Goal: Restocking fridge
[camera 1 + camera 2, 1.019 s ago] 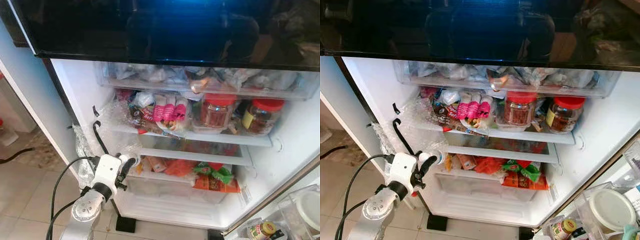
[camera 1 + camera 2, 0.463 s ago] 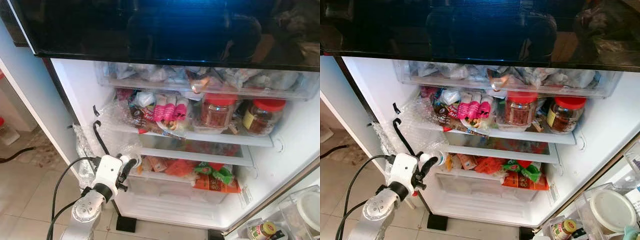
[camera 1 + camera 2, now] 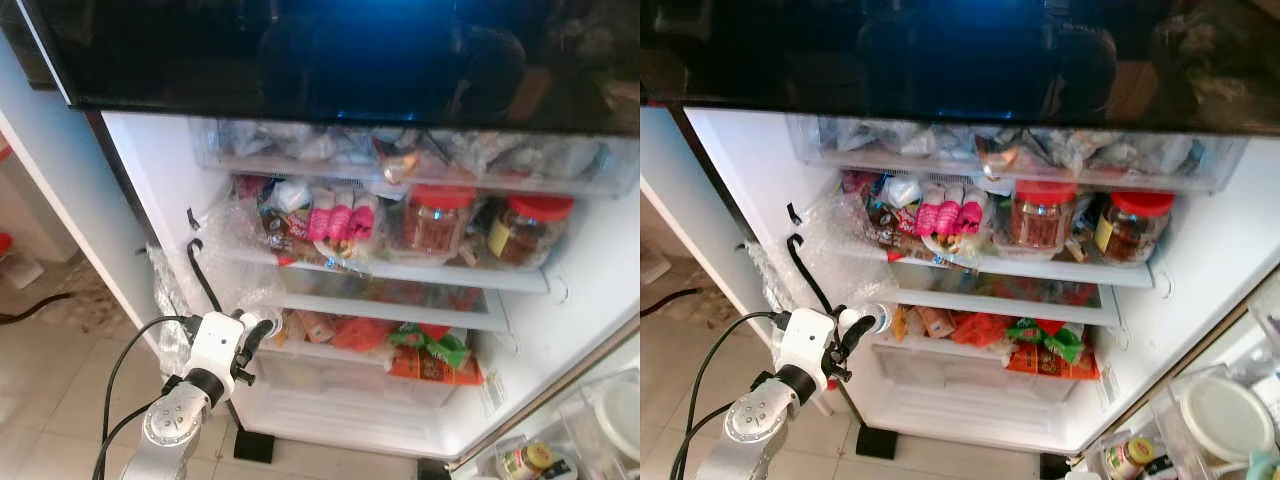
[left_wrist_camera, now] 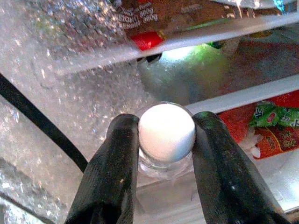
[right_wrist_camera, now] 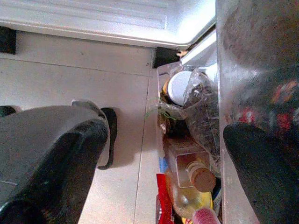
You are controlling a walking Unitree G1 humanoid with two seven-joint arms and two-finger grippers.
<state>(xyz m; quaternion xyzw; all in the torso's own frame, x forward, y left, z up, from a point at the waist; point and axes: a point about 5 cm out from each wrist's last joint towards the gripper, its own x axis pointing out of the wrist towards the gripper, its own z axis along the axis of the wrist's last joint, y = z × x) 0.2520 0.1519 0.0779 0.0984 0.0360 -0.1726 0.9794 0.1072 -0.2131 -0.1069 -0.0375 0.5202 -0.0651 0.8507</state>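
Note:
My left gripper (image 3: 258, 329) is shut on a small clear bottle with a round white cap (image 4: 167, 132). It holds the bottle at the left end of the open fridge's lower shelf (image 3: 400, 308), close to the bubble-wrapped left wall (image 3: 228, 252). In the left wrist view the two black fingers (image 4: 114, 168) clamp the neck just under the cap. The shelf above carries pink packets (image 3: 340, 218) and two red-lidded jars (image 3: 437, 220). Low beside the fridge door, my right gripper (image 5: 166, 128) hangs open with nothing in it.
A black cable (image 3: 200, 278) runs down the left wall. Orange and green packets (image 3: 430, 355) lie above the clear crisper drawer (image 3: 330, 375). The door bin (image 5: 187, 140) at lower right holds bottles and a white-lidded jar (image 5: 177, 86). Tiled floor (image 3: 50, 380) lies to the left.
The left gripper still holds the bottle in about the same spot by the shelf's left end. The head view has shifted slightly and is a little blurred.

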